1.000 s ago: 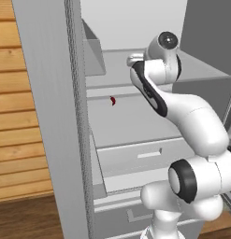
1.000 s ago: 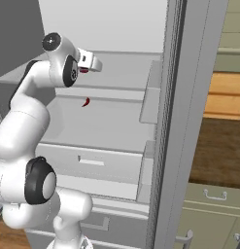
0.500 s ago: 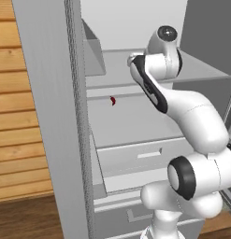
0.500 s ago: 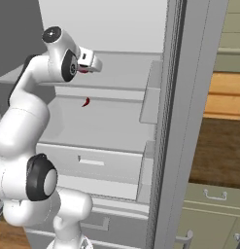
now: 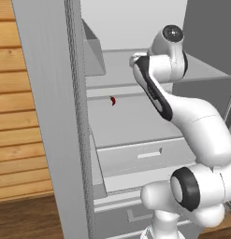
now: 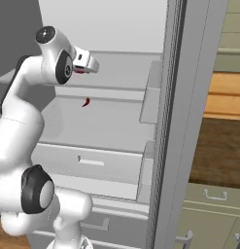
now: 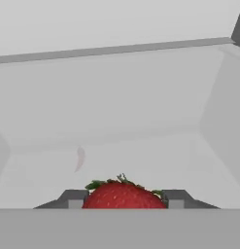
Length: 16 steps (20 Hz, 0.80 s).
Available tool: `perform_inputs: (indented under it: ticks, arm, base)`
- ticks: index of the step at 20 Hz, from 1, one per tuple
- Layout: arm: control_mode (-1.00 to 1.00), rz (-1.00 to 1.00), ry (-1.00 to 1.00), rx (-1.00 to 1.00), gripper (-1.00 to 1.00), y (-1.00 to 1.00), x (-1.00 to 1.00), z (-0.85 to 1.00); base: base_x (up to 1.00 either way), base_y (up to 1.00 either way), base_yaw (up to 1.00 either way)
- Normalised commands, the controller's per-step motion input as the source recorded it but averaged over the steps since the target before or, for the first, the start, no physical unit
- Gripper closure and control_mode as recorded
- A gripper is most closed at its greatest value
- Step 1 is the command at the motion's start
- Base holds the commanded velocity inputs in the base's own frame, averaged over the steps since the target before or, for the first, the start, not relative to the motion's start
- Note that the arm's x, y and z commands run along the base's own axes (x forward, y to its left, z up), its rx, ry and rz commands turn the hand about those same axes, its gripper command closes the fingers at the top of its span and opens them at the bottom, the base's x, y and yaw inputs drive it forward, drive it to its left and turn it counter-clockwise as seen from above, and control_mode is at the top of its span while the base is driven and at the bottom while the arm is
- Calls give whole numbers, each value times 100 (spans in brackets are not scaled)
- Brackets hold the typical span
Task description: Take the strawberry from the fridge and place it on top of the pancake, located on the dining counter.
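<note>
In the hand view the red strawberry (image 7: 122, 194), green leaves on top, sits between my two dark fingertips, which press on its sides. My gripper (image 7: 122, 200) is shut on it, just above a white shelf inside the open fridge (image 5: 51, 116). From the right base view the gripper (image 6: 82, 68) reaches onto the upper shelf, a bit of red showing at its tip. The pancake and the dining counter are out of view.
A small dark-red curved item (image 5: 112, 100) lies on the shelf below, also seen as the same item (image 6: 86, 102) from the right. A fridge drawer (image 5: 135, 156) sits under that shelf. The fridge's open doors (image 6: 189, 121) flank the arm. Wood panelling (image 5: 18, 140) is at left.
The jaws have stayed shut on the strawberry. The arm has shifted only slightly at the shelf.
</note>
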Motion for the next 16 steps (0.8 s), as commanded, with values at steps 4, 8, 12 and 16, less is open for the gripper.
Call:
perform_inputs:
  ticks: [4, 8, 12, 16]
  arm:
    - [-100, 6, -25, 2, 100, 0, -97, 1]
    - [-100, 10, -2, 0, 100, 0, -100, 29]
    - [-100, 10, 8, 0, 100, 0, -100, 18]
    - [-100, 8, 2, -1, 100, 0, -100, -31]
  base:
    - [0, 0, 0]
    - [0, 0, 0]
    - [0, 0, 0]
    - [0, 0, 0]
